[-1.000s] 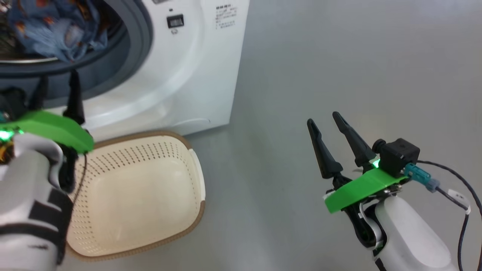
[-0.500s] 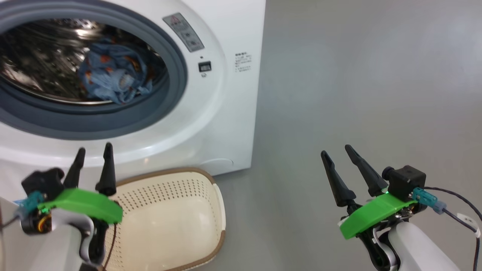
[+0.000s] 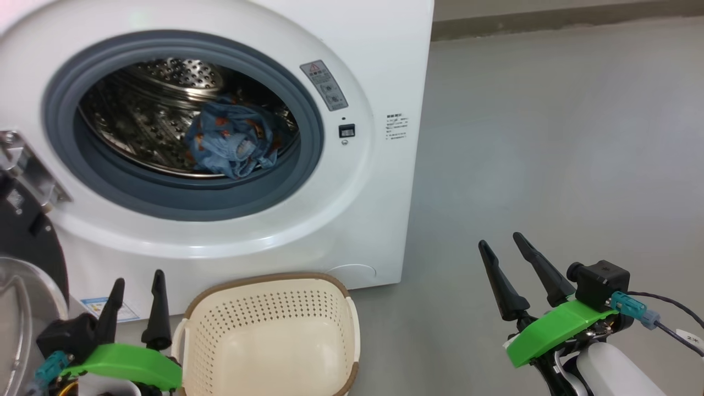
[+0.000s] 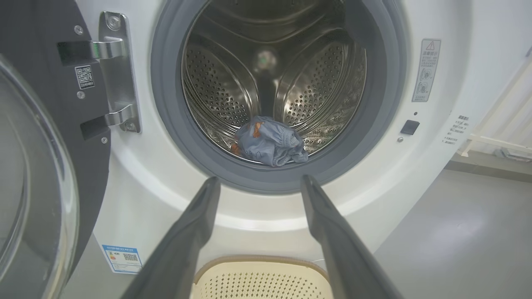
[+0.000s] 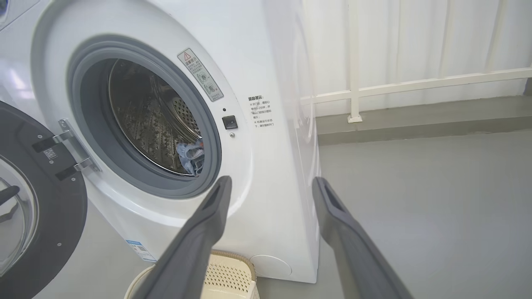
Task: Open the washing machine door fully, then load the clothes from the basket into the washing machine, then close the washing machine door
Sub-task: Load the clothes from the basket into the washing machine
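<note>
My left pincer (image 3: 138, 276) hangs low with its jaws spread wide and nothing in them, just beside the cream basket (image 3: 264, 276), which is empty. My right pincer (image 3: 499, 240) is spread just as wide and just as bare, well apart over the grey floor.

To my left, the washing machine door (image 3: 30, 236) stands swung out on its steel hinge (image 4: 116, 79). I judge it stiff and fairly heavy, its glossy black rim slippery and its glass bowl no place to press. I would push on the rim's free edge, far from the hinge.

Past the grey rubber ring (image 3: 181, 206), the blue printed clothes (image 3: 234, 140) lie soft and light in the drum (image 3: 148, 110).

A second ago my head looked down on basket and floor. It has since lifted, bringing the whole opening and the door into view. The jaws are unchanged.
</note>
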Robot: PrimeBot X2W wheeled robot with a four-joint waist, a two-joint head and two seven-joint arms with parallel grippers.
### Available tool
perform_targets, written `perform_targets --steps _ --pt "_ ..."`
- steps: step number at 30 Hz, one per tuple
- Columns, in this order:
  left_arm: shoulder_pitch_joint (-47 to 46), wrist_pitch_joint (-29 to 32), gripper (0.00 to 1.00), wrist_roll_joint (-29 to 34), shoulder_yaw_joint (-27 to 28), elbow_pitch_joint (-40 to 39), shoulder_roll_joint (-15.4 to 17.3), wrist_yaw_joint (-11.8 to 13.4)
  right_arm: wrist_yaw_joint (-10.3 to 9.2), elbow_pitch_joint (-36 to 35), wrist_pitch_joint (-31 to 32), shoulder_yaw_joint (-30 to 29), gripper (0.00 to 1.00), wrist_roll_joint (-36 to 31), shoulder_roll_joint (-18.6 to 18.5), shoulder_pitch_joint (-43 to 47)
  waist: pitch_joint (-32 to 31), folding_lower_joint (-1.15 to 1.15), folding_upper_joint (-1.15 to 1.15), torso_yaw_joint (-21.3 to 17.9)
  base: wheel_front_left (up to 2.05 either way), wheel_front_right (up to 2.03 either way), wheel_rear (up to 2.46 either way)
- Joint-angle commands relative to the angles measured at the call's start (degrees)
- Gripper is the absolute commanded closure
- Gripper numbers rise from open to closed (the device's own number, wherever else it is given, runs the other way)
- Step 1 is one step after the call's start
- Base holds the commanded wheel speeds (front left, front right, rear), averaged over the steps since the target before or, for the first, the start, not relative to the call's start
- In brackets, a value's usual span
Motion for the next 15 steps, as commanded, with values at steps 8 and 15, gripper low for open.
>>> perform_targets --steps 8,15 --pt "2.3 -0.4 0.0 1.3 4.1 -4.6 -1.1 0.6 0.25 -1.8 -0.5 0.7 0.0 0.3 -1.4 0.1 -1.3 0.0 0.0 0.8 0.0 0.0 0.0" --pt "3.6 -0.4 0.0 2.1 5.7 -5.4 -2.6 0.5 0.25 -1.9 -0.5 -0.1 0.0 0.3 -2.1 0.3 -1.5 0.0 0.0 0.3 0.0 0.0 0.0"
